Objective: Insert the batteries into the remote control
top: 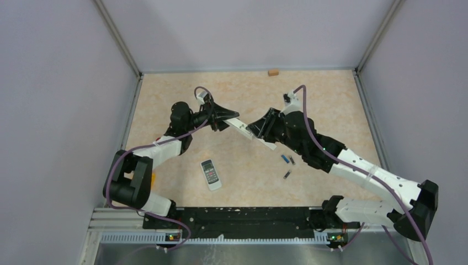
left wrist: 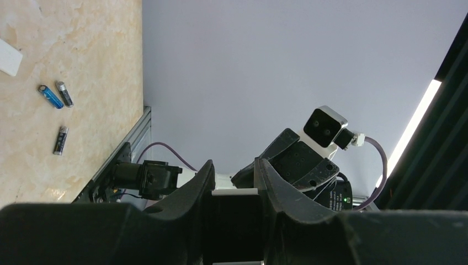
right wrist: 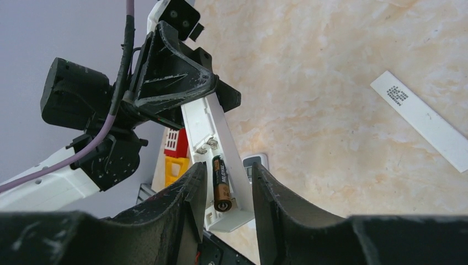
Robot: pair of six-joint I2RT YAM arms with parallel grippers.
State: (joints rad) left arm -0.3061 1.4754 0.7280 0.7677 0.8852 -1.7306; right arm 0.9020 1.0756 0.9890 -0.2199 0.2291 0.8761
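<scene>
– Between the fingers of the right gripper (right wrist: 227, 165), what sits there?
– The near end of the white remote control (right wrist: 207, 122), its compartment uncovered. One battery (right wrist: 220, 182), black with a gold end, lies in it, and two metal springs show just beyond.
– Is that gripper squeezing?
– I cannot tell. Its fingers stand partly apart, close on either side of the remote's end, but contact is unclear.
– And the far end?
– The left gripper (left wrist: 234, 176) is clamped on it, holding the remote control off the desk (top: 165, 99).
– The other batteries?
– Three loose batteries (top: 292, 161) lie on the desk just on the near side of the right gripper, beside its arm. Two are side by side, one of them bluish, and the third is slightly apart.
– Anything farther out?
– A white battery cover (right wrist: 425, 118) lies flat, beneath the right gripper. A second remote (top: 210, 174) rests well to the near side of the left gripper. A small wooden block (top: 272, 72) sits at the far wall, well beyond both.
</scene>
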